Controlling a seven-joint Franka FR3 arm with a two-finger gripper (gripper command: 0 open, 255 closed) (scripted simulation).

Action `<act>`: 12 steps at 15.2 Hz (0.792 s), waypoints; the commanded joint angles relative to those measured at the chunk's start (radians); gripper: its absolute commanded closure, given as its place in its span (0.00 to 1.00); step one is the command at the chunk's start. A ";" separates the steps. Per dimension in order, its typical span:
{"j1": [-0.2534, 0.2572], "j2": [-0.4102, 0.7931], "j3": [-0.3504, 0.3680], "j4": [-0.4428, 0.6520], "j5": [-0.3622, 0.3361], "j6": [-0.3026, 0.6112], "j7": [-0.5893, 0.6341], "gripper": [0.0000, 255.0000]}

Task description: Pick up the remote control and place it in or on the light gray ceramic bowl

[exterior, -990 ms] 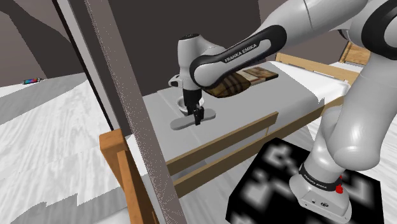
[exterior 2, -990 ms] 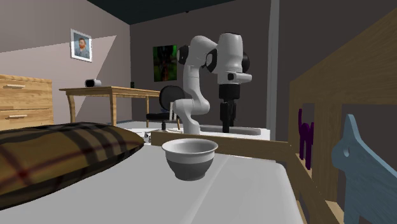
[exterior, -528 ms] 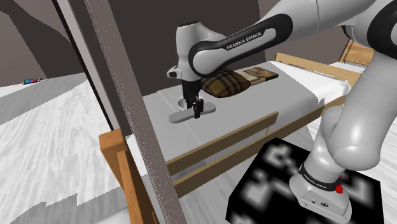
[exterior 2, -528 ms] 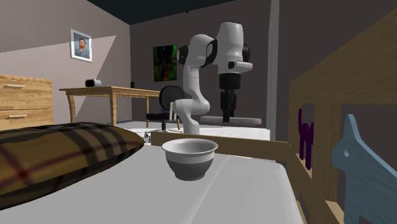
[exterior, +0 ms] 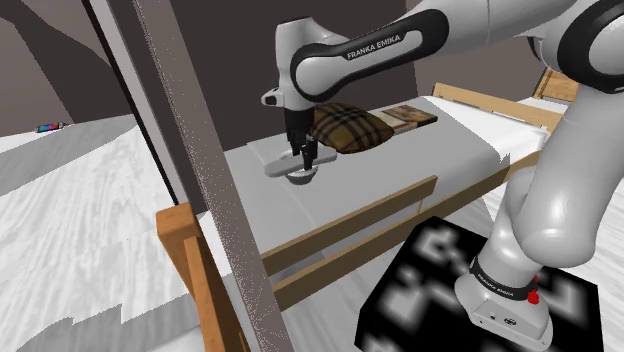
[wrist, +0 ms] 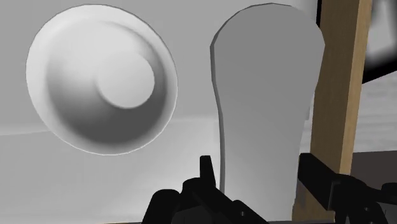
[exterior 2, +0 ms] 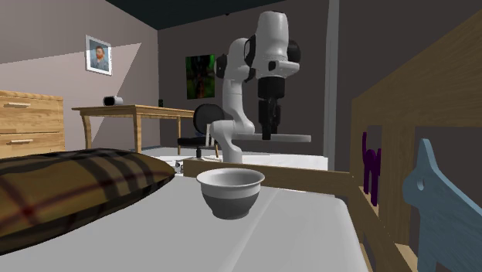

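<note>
A plain grey remote control [wrist: 264, 108], long and flat with a rounded end, is clasped between my black fingers [wrist: 207, 175] and held level above the bed. My gripper [exterior: 305, 158] is shut on it, with the remote [exterior: 280, 166] sticking out toward the shoulder view's left. The light grey bowl [exterior: 303, 180] sits on the bed below and to one side of the gripper. In the wrist view the bowl [wrist: 102, 76] lies beside the remote, not beneath it. In the second exterior view, the gripper [exterior 2: 268, 127] and remote [exterior 2: 290, 137] hang behind and above the bowl [exterior 2: 230, 192].
A plaid pillow [exterior: 350, 128] lies on the bed beyond the bowl. The wooden footboard rail [exterior: 350, 220] runs along the near edge, and a tall grey post [exterior: 190, 150] rises at the corner. A blue animal cut-out [exterior 2: 440, 201] stands on the wooden side board.
The gripper has lifted the held remote higher and carried it toward the bowl. The bowl and pillow have not moved.
</note>
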 commanded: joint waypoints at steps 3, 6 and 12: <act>-0.040 0.084 -0.039 0.107 -0.002 -0.021 -0.079 1.00; -0.069 0.157 -0.064 0.204 0.001 -0.043 -0.135 1.00; -0.117 0.285 -0.095 0.369 0.012 -0.079 -0.216 1.00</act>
